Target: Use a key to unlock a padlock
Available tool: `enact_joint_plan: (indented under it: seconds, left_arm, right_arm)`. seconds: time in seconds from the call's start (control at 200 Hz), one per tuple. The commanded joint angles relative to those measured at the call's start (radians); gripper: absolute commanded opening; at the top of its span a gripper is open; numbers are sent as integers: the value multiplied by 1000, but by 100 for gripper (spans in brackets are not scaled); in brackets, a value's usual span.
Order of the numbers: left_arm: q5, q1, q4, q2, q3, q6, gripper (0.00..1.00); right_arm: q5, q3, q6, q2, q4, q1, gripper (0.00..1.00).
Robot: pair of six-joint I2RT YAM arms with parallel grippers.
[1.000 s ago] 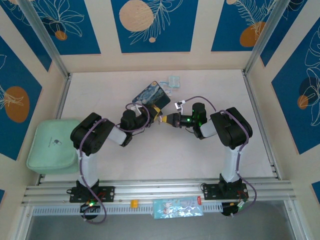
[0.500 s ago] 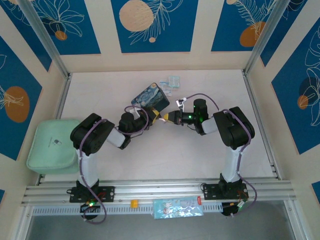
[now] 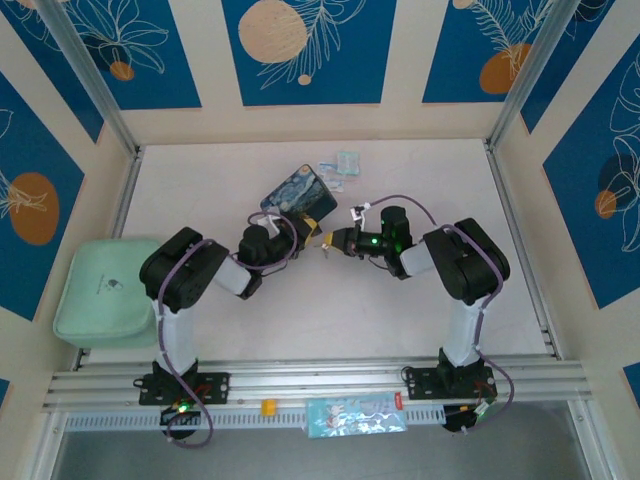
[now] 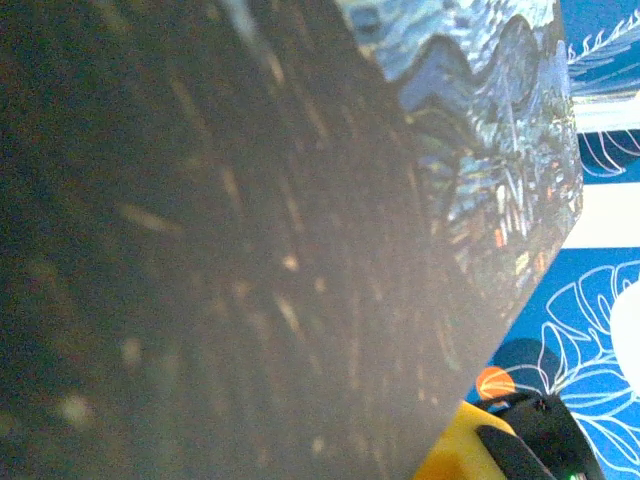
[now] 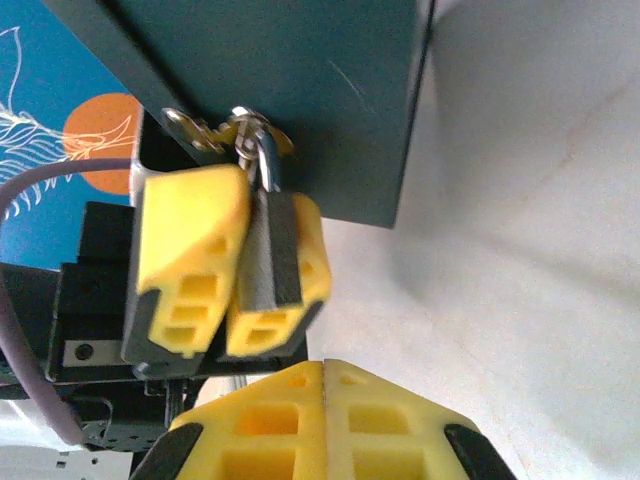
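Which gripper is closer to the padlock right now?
Left. The left gripper is clamped on the body of the padlock, which hangs from the tin. The right gripper, shut, points at the padlock across a short gap, not touching it.

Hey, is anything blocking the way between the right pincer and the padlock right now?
Nothing visible lies in the gap between the right pincer and the padlock. The left pincer has its yellow fingers clamped on the padlock's two sides, so only the face between them is exposed.
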Motion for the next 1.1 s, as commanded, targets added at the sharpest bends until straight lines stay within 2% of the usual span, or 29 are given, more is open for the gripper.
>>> enact_joint_plan:
  seconds: [0.0, 0.25, 0.4, 0.49, 0.595, 0.8, 0.87, 1.02, 1.095]
  left_arm:
    - [-101, -6, -37, -43, 13, 49, 0]
    - [-272, -25, -164, -19, 41, 92, 0]
    - [-283, -37, -285, -17, 90, 96, 0]
    - [-294, -42, -364, -32, 109, 114, 4]
    - [-293, -43, -465, -48, 129, 119, 14]
    - [-288, -45, -577, -72, 159, 127, 15]
    - [-281, -45, -577, -77, 153, 113, 22]
    - [-257, -45, -623, -130, 144, 111, 48]
    - [-233, -42, -634, -171, 133, 104, 52]
  right_arm:
    - [59, -35, 39, -39, 9, 3, 0]
    - [159, -109, 92, -79, 34, 11, 0]
    - [208, -116, 70, -115, -16, 18, 0]
    - [221, -118, 60, -132, -34, 18, 0]
    - [227, -121, 54, -148, -50, 16, 0]
    - [228, -118, 31, -184, -96, 9, 0]
    - [223, -111, 23, -195, -118, 6, 0]
    - [223, -106, 8, -234, -153, 0, 0]
    - [225, -105, 3, -254, -165, -2, 0]
